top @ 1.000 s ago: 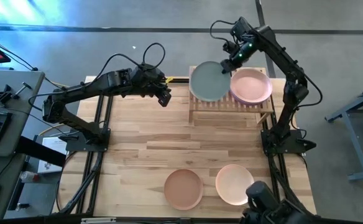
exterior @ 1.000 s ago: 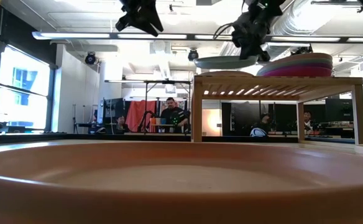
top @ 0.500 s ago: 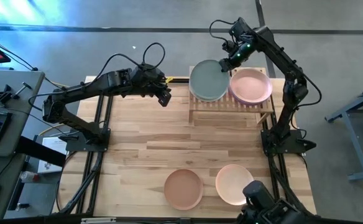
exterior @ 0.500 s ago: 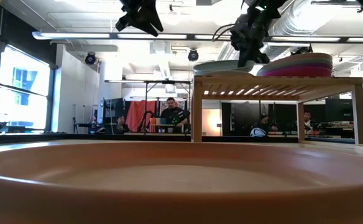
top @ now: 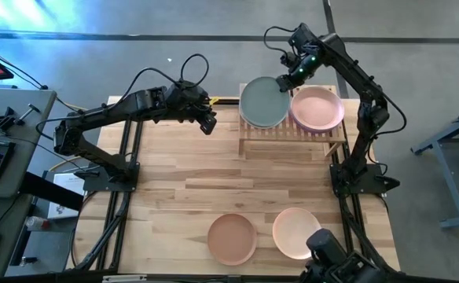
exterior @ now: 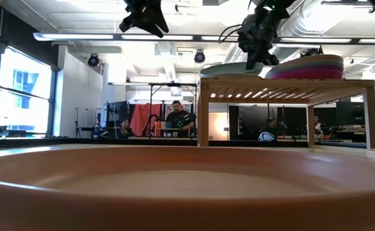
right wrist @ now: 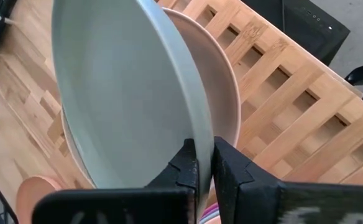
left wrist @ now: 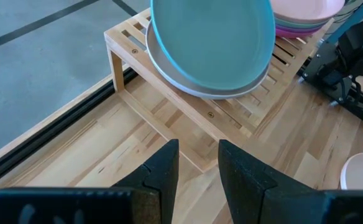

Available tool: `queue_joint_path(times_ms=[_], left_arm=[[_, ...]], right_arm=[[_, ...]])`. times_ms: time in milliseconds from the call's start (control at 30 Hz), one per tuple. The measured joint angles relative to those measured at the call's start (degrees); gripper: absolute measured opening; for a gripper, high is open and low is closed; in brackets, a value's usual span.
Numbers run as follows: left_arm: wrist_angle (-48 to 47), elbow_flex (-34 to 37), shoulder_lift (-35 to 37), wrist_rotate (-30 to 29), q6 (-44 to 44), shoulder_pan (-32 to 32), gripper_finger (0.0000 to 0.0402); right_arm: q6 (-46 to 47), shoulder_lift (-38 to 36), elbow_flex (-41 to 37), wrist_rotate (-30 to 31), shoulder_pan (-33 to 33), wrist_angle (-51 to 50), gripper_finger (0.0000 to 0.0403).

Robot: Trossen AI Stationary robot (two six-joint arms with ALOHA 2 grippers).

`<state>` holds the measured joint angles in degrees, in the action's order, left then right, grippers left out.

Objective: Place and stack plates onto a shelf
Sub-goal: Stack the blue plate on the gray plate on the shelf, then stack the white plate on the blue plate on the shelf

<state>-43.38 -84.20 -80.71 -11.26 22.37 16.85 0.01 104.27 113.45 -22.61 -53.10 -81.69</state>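
Grey-teal plate (top: pixel 262 103) on the shelf (top: pixel 292 135): we see the right gripper (top: pixel 285 81) pinching its rim; left gripper (top: pixel 208 123) open.

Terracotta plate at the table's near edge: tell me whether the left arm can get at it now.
Probably yes: the left gripper hangs open and empty, and bare table lies between it and the terracotta plate.

We see the right gripper (top: pixel 285 82) at the far side of the table, its arm folded up from the base on the right edge and reaching back toward the centre. Its fingers (right wrist: pixel 191 163) are pinched close together with a thin rim between them. Our left gripper (top: pixel 207 122) hangs in the air over the left-centre of the table, arm folded at the elbow and held high, fingers (left wrist: pixel 164 171) parted, nothing between them.
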Motion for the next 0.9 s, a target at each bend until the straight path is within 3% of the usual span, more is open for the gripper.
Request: queue_joint_path(times_ms=[333,533,800,900], left_arm=[[-0.01,0.02,0.00,-0.01,0.00,-0.01,0.0104],[-0.02,0.02,0.00,-0.01,-0.02,-0.01,0.0104],[-0.52,0.02,0.00,0.42,-0.01,0.00,0.0104],[-2.68,0.02,0.00,2.47,-0.02,-0.06,0.0104]], right_arm=[[-0.05,0.00,0.02,2.79,0.36,0.09,0.0074],[-0.15,0.02,0.04,3.50,0.36,0.61,0.0092],[0.00,0.02,0.04,0.89,0.11,0.61,0.0094],[0.04,0.02,0.04,-4.14,0.11,-0.35,0.0094]])
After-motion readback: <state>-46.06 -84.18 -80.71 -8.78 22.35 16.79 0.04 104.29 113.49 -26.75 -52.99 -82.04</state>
